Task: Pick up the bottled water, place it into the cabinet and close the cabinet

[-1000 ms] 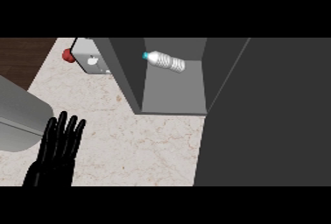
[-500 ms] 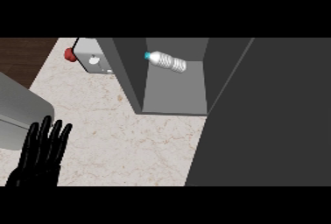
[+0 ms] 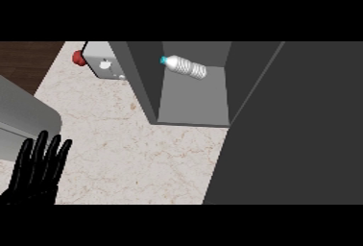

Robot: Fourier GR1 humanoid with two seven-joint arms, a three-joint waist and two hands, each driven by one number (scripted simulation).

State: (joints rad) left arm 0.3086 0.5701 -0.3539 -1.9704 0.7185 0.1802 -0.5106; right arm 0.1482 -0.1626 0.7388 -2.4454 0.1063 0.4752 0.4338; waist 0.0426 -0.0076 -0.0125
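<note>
Head view is looking steeply down onto a pale marble counter (image 3: 142,153), and the bottled water (image 3: 186,67) is lying on its side inside the grey cabinet (image 3: 195,103), its teal cap pointing toward the cabinet's left wall. A broad dark panel, which looks like the cabinet door (image 3: 297,134), is filling the right side of the view and standing open, leaving the compartment uncovered. Down in the lower left corner the left hand (image 3: 37,173) is resting over the counter's edge with its fingers straight, spread and pointing up, holding nothing and well apart from the bottle. Beside the cabinet's upper left a small grey box (image 3: 102,60) with a red knob (image 3: 78,57) is sitting on the counter. I am seeing no right hand anywhere.
</note>
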